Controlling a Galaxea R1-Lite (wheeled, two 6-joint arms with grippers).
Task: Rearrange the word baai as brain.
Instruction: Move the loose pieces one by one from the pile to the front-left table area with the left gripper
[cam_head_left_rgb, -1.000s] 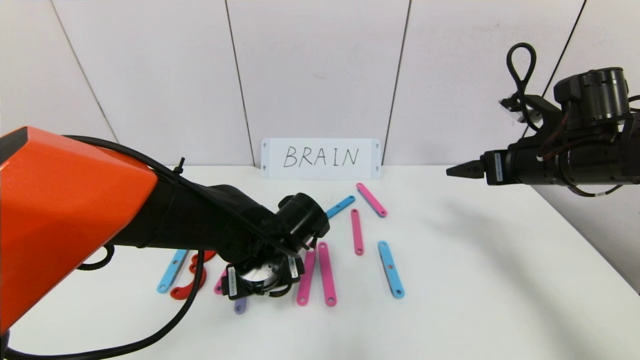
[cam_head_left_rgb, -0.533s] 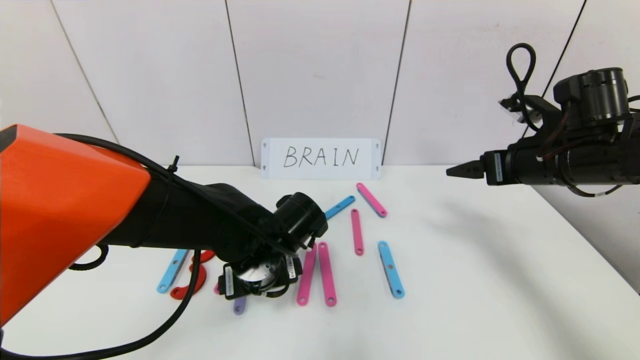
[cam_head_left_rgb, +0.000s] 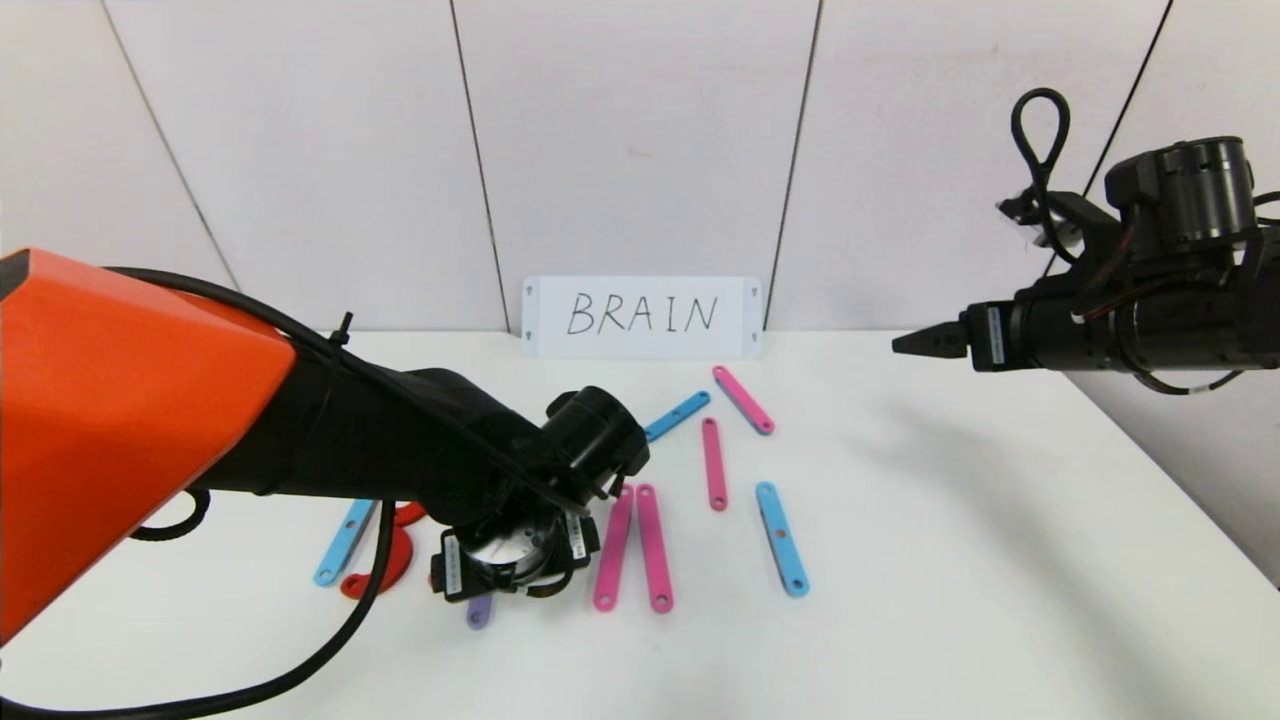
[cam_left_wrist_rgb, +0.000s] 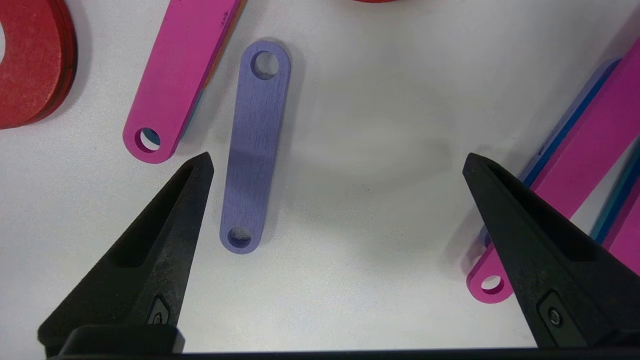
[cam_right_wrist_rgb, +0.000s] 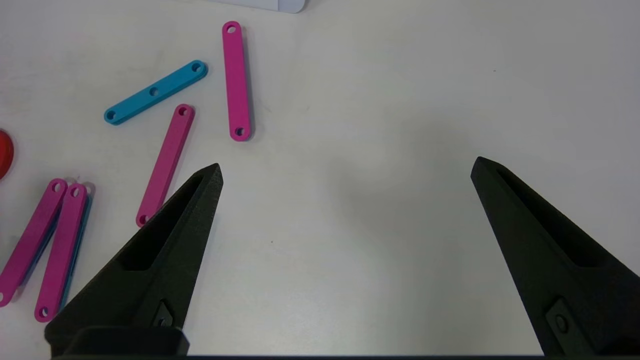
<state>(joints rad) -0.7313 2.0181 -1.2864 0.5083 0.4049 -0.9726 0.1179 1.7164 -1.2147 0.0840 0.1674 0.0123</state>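
The word's pieces lie flat on the white table (cam_head_left_rgb: 950, 560). A short purple strip (cam_left_wrist_rgb: 255, 150) lies by one fingertip of my left gripper (cam_left_wrist_rgb: 335, 162), which is open and empty just above the table. In the head view the purple strip (cam_head_left_rgb: 480, 610) pokes out below the left gripper (cam_head_left_rgb: 505, 572). Beside it lie a pink strip (cam_left_wrist_rgb: 177, 80), red curves (cam_head_left_rgb: 385, 572) and a pair of pink strips (cam_head_left_rgb: 633, 548). My right gripper (cam_head_left_rgb: 905, 343) hangs open and empty high over the right side, also shown in its wrist view (cam_right_wrist_rgb: 347, 167).
A white card (cam_head_left_rgb: 641, 316) with handwritten "BRAIN" stands against the back wall. Loose strips lie mid-table: pink (cam_head_left_rgb: 713, 463), pink (cam_head_left_rgb: 743, 399), blue (cam_head_left_rgb: 678, 413), blue (cam_head_left_rgb: 782, 538). Another blue strip (cam_head_left_rgb: 343, 541) lies at the left, under my left arm.
My left gripper has shifted a little to the left over the pieces. The right arm has not moved, and no piece has moved.
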